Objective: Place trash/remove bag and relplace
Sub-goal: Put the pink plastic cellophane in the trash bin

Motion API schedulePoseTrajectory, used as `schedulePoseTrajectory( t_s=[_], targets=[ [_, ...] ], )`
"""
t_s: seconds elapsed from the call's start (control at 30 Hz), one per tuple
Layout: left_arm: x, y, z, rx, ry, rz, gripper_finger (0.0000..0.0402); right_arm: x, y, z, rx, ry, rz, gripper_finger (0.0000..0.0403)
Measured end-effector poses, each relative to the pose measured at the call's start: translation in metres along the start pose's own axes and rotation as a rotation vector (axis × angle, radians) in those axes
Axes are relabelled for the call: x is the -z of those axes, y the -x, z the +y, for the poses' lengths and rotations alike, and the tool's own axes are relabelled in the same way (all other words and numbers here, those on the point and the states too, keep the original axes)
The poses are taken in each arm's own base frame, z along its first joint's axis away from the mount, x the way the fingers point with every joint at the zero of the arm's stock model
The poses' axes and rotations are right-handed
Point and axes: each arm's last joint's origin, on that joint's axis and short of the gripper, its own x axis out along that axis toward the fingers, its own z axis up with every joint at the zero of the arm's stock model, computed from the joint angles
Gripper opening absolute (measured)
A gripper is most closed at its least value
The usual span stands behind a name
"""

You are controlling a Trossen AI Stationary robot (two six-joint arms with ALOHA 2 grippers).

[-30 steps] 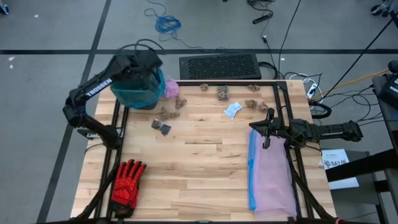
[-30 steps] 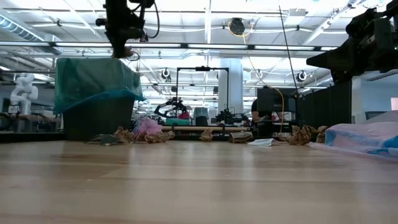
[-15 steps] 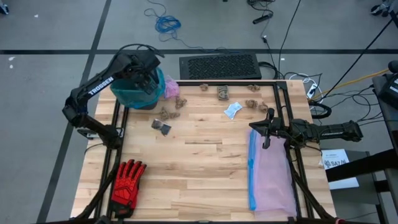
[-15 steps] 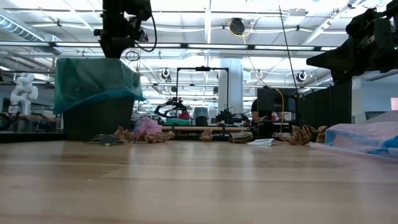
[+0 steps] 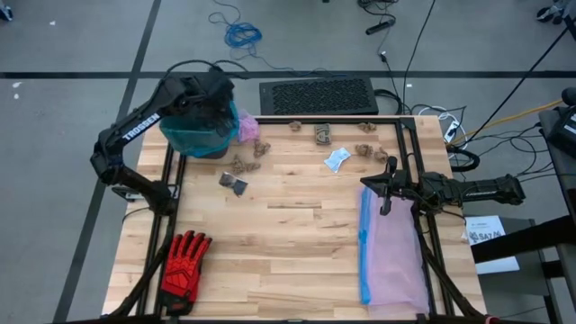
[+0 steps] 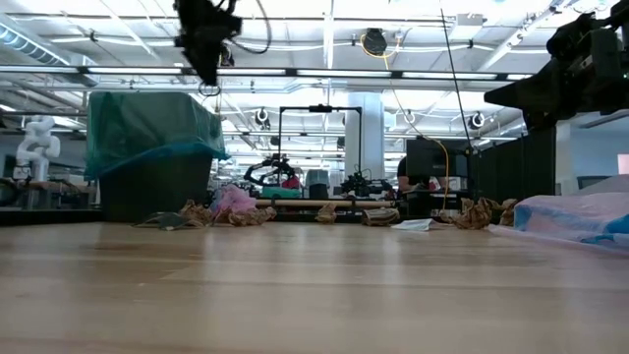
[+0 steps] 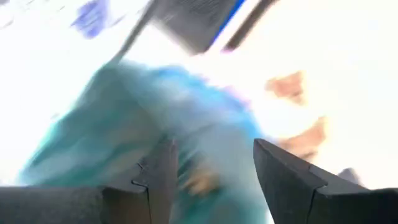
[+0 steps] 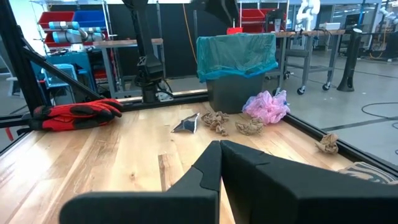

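Over bin — teal bag lining it, left gripper open.

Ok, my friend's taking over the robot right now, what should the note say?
Left gripper: open, empty, above the bin.
Right gripper: shut, empty, waiting by the lilac bag.
Teal bag is in place, lining the bin.
Trash on the table: paper lumps, pink piece, blue scrap, dark scrap.
Left to do: bin the rest, pull the teal bag, fit a new one.
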Motion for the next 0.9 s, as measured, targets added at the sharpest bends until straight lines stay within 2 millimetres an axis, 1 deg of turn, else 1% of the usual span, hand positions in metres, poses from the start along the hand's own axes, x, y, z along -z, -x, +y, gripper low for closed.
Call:
schedulePoseTrajectory(
  t_s=[0.1, 0.17, 0.23, 0.3, 0.37, 0.43, 0.53, 0.63, 0.73, 0.9],
  targets=[
    [-0.005, 0.001, -0.016, 0.074, -0.042, -0.034, 0.0204, 0.0, 0.0, 0.0, 0.0, -0.001, -0.002, 0.0],
    [-0.009, -0.005, -0.027, 0.092, -0.08, -0.015, 0.0198, 0.0, 0.0, 0.0, -0.001, -0.001, -0.002, 0.0],
    [-0.013, -0.015, -0.039, 0.107, -0.114, 0.016, 0.0189, 0.0, 0.0, 0.0, -0.001, -0.001, -0.002, 0.0],
    [-0.018, -0.032, -0.052, 0.107, -0.153, 0.069, 0.018, 0.0, 0.0, 0.0, -0.001, -0.001, -0.002, 0.0],
    [-0.023, -0.05, -0.063, 0.061, -0.188, 0.12, 0.0173, 0.0, 0.0, 0.0, -0.001, -0.001, -0.002, 0.0],
    [-0.028, -0.07, -0.07, 0.0, -0.222, 0.174, 0.017, 0.0, 0.0, 0.0, -0.001, -0.001, -0.002, 0.0],
    [-0.034, -0.103, -0.08, -0.037, -0.296, 0.256, 0.0168, 0.0, 0.0, 0.0, -0.001, -0.001, -0.002, 0.0],
    [-0.036, -0.134, -0.084, -0.04, -0.339, 0.327, 0.0168, 0.0, 0.0, 0.0, -0.001, -0.008, 0.0, 0.0],
    [-0.038, -0.156, -0.081, -0.048, -0.349, 0.362, 0.016, 0.0, 0.0, 0.0, -0.001, -0.011, 0.001, 0.0],
    [-0.045, -0.181, -0.064, -0.063, -0.315, 0.324, 0.0139, 0.0, 0.0, 0.0, -0.001, -0.011, 0.002, 0.0003]
  ],
)
